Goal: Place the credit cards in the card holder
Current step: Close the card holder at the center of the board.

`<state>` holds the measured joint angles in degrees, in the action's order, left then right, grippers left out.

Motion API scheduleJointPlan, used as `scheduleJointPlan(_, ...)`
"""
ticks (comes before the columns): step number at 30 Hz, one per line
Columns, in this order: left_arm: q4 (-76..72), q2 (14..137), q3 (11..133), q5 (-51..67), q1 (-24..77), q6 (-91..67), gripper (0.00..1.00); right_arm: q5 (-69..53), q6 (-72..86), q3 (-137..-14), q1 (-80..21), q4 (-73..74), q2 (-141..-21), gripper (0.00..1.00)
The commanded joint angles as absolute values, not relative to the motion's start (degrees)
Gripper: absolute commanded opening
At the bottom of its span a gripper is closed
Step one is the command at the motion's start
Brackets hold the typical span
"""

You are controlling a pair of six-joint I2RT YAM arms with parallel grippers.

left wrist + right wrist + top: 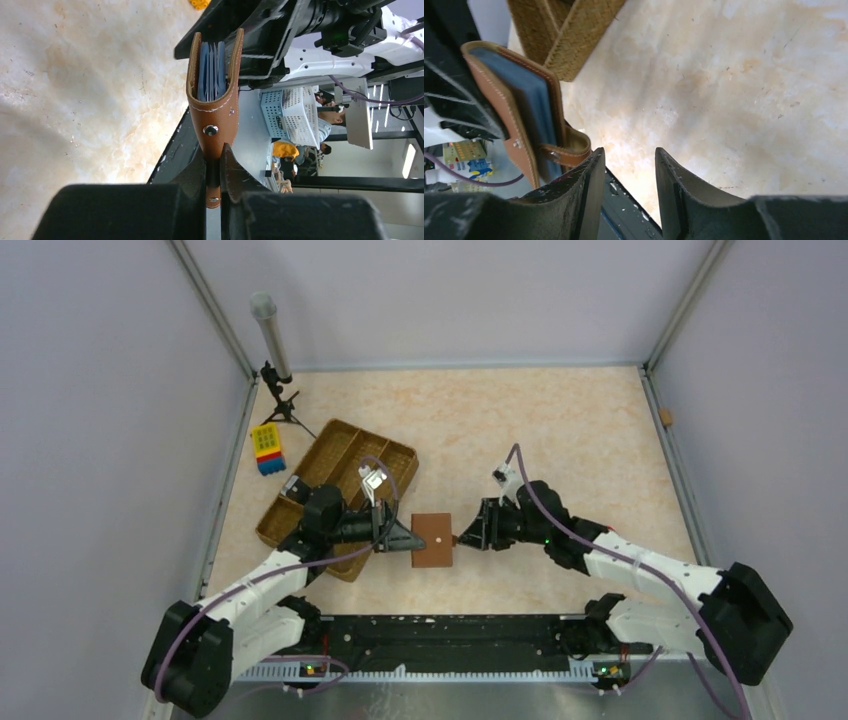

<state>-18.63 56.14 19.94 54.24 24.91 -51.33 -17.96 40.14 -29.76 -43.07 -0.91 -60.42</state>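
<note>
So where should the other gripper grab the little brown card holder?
Probably grab the card holder by its free strap end, from the right, pinching across its two flat faces. The left gripper pinches the other end, and it is thin, with the credit cards showing at the free end.

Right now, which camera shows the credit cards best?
Left wrist: it looks into the open card holder, credit cards edge-on. Right wrist shows one blue face, partly covered; top external only the brown outside.

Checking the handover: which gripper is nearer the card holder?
Left. The left gripper is shut on the left edge of the card holder; the right gripper sits open just beside its opposite edge.
</note>
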Motion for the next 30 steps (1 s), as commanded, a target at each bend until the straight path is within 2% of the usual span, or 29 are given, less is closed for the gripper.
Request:
scheduleJointPlan(1,-24.88,55.29,19.1,52.34,25.95,-53.04,0.0,-11.83,44.02,-30.86,-47.04,-6.88,-63.69,0.42)
scheduleJointPlan(6,-21.47,54.87,19.88,51.72,25.97,-50.84,0.0,-13.41,46.5,-29.28,-47.22,-12.06,-63.53,0.49)
scheduleJointPlan(14,-19.73,54.06,20.4,50.78,26.0,-50.18,0.0,-2.6,46.99,-29.68,-47.25,-0.47,-56.53,0.55)
scheduleJointPlan(30,-19.11,53.26,20.26,51.54,26.0,-50.12,0.0,-17.36,47.15,-28.32,-47.25,-14.43,-62.8,0.58)
